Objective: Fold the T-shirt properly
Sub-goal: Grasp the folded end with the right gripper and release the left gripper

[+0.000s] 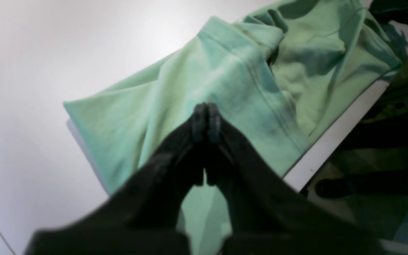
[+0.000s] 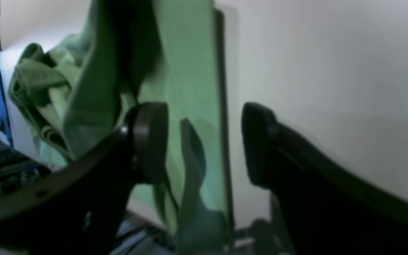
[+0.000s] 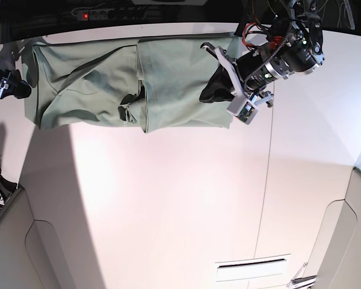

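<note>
White tabletop (image 3: 168,198) fills most of the base view, a thin seam running down its right half, with dark clutter and a power strip (image 3: 111,12) beyond the far edge. Along that far edge lies the large pale sage-green cloth T-shirt (image 3: 90,84), spread in a long band, its right portion doubled over into a flatter panel and its left portion rumpled, with a bunched knot of fabric near the middle.

My left gripper (image 1: 207,122) hangs above the folded panel at the shirt's right end, black fingers pressed tip to tip with no cloth visibly caught between them. From my left wrist the cloth (image 1: 190,88) runs up to the table's edge, creased and piled at the top right.

My right gripper (image 2: 204,141) stands released, its two dark pads well apart, framing a straight edge of the green fabric (image 2: 186,71) against the white surface; whether either pad touches the cloth I cannot tell. In the base view that arm shows only at the far left margin.
</note>
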Available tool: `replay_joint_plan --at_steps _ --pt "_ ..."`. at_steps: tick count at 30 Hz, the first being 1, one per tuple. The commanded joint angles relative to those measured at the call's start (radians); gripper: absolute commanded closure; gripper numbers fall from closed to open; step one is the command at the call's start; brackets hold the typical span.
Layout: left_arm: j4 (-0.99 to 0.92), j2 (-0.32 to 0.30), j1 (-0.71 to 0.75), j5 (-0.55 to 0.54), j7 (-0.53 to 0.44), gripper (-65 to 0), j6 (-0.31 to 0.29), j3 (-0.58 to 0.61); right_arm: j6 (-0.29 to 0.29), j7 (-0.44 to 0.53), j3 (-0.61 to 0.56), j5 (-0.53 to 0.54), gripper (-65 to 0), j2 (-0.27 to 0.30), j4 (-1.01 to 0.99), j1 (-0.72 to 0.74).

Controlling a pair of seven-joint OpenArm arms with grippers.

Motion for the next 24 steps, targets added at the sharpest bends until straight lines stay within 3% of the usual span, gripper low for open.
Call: replay_joint_plan --at_steps 1,8,13,24 --pt "0.019 0.000 -0.003 -0.015 -0.026 0.0 -0.011 0.000 -0.008 -0.008 -0.015 -0.064 -36.1 0.008 0.002 0.000" --pt "0.019 0.000 -0.003 -0.015 -0.025 0.0 -0.010 0.000 -0.008 -0.011 -0.034 0.040 -36.0 -0.063 0.003 0.002" --pt "0.019 0.000 -0.003 -0.015 -0.026 0.0 -0.011 0.000 -0.008 -0.018 -0.035 0.046 -36.0 -0.117 0.003 0.002" --pt "0.019 0.000 -0.003 -0.014 -0.026 0.0 -0.011 0.000 -0.008 -0.061 -0.035 0.143 -35.8 -0.131 0.003 0.002"
